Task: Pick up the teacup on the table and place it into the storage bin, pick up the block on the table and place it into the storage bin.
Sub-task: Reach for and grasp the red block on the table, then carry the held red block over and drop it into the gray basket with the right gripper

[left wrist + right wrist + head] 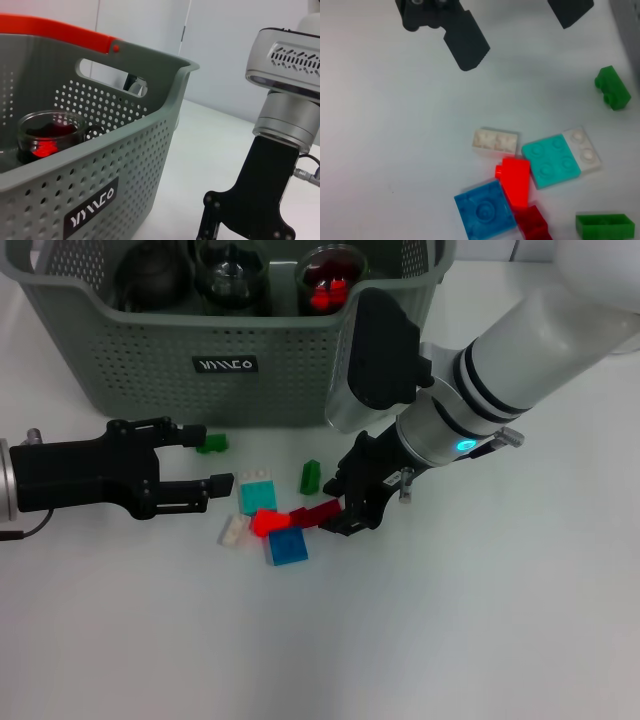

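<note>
Right tool [338,510] spread at dark red block [318,512], left tool [215,458] spread, white table [480,620], pale wall [230,50]

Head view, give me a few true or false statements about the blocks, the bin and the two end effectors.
1. The right end effector is down at the dark red block. True.
2. The storage bin is empty. False: it holds glass vessels, one with red pieces inside.
3. The left end effector is open beside the blocks. True.
4. The blue block sits inside the bin. False: it lies on the table.
5. A small green block lies near the bin's front wall. True.
</note>
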### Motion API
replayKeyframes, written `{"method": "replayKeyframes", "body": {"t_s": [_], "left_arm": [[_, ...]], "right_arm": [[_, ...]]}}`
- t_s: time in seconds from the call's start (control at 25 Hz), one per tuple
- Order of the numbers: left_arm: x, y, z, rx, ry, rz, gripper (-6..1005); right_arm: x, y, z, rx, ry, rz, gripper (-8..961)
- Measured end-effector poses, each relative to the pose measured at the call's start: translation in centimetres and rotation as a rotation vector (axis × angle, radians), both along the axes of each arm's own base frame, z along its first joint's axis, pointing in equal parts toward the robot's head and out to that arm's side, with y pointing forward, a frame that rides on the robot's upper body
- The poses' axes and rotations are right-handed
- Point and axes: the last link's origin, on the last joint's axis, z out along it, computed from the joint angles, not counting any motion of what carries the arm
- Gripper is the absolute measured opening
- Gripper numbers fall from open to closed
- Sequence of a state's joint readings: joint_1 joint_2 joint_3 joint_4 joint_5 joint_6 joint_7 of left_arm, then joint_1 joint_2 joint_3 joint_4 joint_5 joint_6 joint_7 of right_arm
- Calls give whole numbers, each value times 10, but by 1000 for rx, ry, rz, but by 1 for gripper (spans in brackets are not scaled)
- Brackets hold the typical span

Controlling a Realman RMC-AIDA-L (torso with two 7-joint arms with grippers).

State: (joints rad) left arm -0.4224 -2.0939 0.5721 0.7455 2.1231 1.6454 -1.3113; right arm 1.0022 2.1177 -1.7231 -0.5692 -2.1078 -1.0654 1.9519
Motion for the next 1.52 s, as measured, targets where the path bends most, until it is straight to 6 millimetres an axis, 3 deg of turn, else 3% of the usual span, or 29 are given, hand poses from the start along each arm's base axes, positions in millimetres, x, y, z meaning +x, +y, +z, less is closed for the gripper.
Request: {"method": "replayKeyframes", "body": {"t_s": [0.12,0.32,1.12,1.32,1.52], "left_arm": [[-1,0,0,3,-1,3,796],[-1,-1,1,3,0,3,796],[-2,-2,1,4,-1,6,797],[-4,-4,3,7,-6,11,798],[-6,-4,6,13,-4,17,798]], "right_arm": [[0,0,0,3,0,1,617],[0,1,-1,6,1,2,450],[-1,-1,-1,12,-19,-10,276],[-7,-5,17,-3,20,-57,197],[-22,-7,66,-31,103,-136,199]]}}
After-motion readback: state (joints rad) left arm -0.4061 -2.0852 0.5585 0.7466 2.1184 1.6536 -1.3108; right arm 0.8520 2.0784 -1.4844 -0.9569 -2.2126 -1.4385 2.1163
